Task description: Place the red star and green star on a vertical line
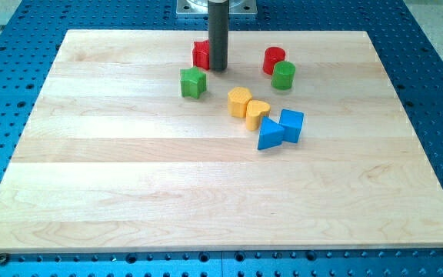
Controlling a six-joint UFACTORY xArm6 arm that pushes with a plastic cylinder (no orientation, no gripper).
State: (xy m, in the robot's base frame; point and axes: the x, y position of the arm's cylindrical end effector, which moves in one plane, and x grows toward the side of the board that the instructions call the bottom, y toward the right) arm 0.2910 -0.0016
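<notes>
The red star (200,55) lies near the view's top centre, partly hidden behind my rod. The green star (193,82) lies just below it and slightly to the left, a small gap apart. My tip (218,68) rests on the board right against the red star's right side, and up and to the right of the green star.
A red cylinder (274,59) and a green cylinder (284,75) sit to the right. Two yellow blocks (239,101) (257,115) lie at the centre, with a blue triangle (269,135) and a blue cube (291,125) beside them. The wooden board (129,192) sits on a blue perforated table.
</notes>
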